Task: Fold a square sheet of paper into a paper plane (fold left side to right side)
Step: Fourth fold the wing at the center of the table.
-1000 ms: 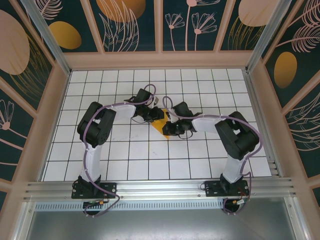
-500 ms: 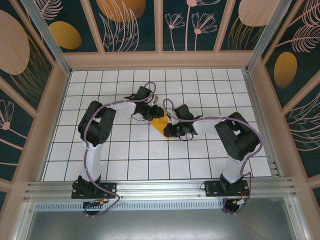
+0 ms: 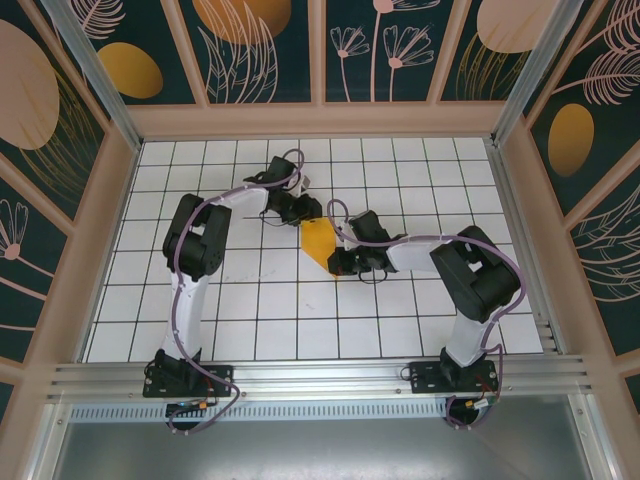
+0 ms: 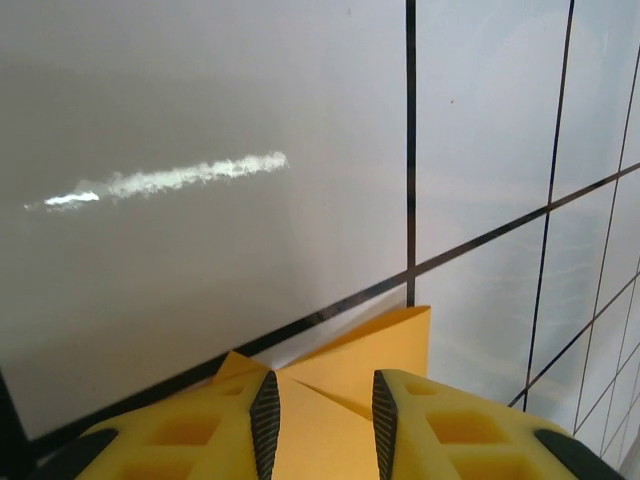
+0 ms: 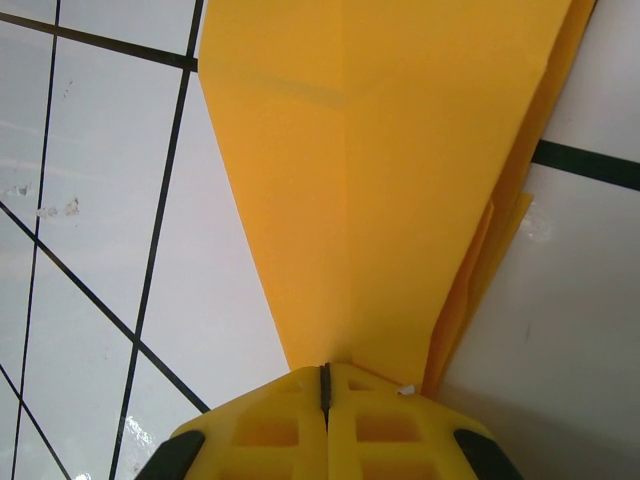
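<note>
On the white gridded tabletop [image 3: 200, 300], near the middle of the work area, the paper plane [image 3: 318, 243] lies flat between the two sets of jaws. From overhead it appears as a narrow orange-yellow pointed shape, with its broad end towards the far side and its point towards the near side.

Left arm [image 3: 210, 225]: reaches in from the left, with the left jaws at the far, broad end of the paper plane. In the left wrist view the two yellow fingers [image 4: 200, 445] stand a narrow gap apart. The dark pads [image 4: 265, 420] face each other with a corner of the paper plane [image 4: 350, 360] showing flat on the tabletop in the gap and just beyond it. No grip on the paper is evident. A black grid line [image 4: 409, 140] runs away from the corner, and a pale streak [image 4: 170, 180] marks the tile to the left.

Right arm [image 3: 470, 265]: reaches in from the right, with the right jaws at the near, pointed end. In the right wrist view these jaws are pressed fully together, the narrow tip of the paper plane [image 5: 400, 180] pinched at their seam. A centre crease runs up the paper from that seam, and stacked layers show along its right edge.
</note>
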{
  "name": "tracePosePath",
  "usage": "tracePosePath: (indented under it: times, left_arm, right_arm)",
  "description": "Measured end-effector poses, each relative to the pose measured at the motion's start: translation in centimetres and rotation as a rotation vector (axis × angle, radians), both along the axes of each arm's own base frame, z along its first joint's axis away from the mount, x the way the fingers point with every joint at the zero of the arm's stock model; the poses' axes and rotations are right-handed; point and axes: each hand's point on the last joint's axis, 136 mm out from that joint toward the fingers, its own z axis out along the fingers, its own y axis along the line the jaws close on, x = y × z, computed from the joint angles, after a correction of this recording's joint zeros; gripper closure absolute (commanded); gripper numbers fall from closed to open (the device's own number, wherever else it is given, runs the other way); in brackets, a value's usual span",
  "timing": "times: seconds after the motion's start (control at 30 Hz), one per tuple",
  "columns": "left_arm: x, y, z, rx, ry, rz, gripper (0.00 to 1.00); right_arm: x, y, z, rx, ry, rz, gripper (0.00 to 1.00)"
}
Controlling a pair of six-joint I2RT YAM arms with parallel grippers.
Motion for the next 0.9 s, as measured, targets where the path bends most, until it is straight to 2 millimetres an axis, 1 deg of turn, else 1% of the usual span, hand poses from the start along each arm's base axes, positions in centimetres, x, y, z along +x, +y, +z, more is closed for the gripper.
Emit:
tracePosePath:
  times: [0.07,0.2,0.27,0.37,0.43,0.47,0.5,0.57,0.63,0.73,0.8,0.9]
  left_arm:
    - [0.7,0.5,0.1,0.014,-0.026,0.006,0.62]
    - [2.6,2.9,0.5,0.068,-0.084,0.050,0.62]
    - [2.9,4.1,1.4,0.088,-0.114,0.072,0.63]
    - [1.9,5.5,3.9,0.096,-0.160,0.093,0.67]
    - [0.3,5.7,5.9,0.083,-0.201,0.090,0.68]
    - [-0.5,5.5,6.5,0.076,-0.212,0.086,0.68]
    - [-1.6,5.1,7.1,0.061,-0.225,0.074,0.68]
    - [-3.7,3.6,7.4,0.034,-0.227,0.041,0.68]
    - [-6.0,1.5,6.6,0.013,-0.208,-0.006,0.68]
    - [-9.2,-1.2,4.7,-0.013,-0.145,-0.075,0.68]
    - [-10.2,-2.3,3.6,-0.025,-0.110,-0.100,0.68]
    - [-10.7,-3.2,2.3,-0.049,-0.073,-0.112,0.68]
  right_arm:
    - [0.0,0.0,0.0,0.001,0.001,0.000,0.93]
    - [0.0,0.0,0.0,0.003,0.003,-0.002,0.95]
    - [0.0,0.1,0.1,0.003,0.004,-0.004,0.96]
    - [0.0,0.1,0.1,0.003,0.004,-0.005,0.97]
    - [0.0,0.0,0.1,0.003,0.004,-0.005,0.97]
    - [0.1,0.0,0.1,0.002,0.004,-0.005,0.97]
    - [0.1,0.0,0.1,0.002,0.004,-0.006,0.97]
    - [0.1,0.0,0.1,0.002,0.004,-0.006,0.97]
    - [0.1,0.0,0.1,0.002,0.004,-0.006,0.97]
    - [0.1,0.0,0.1,0.002,0.004,-0.006,0.97]
    - [0.1,0.0,0.1,0.002,0.004,-0.006,0.97]
    - [0.1,0.0,0.1,0.002,0.004,-0.006,0.97]
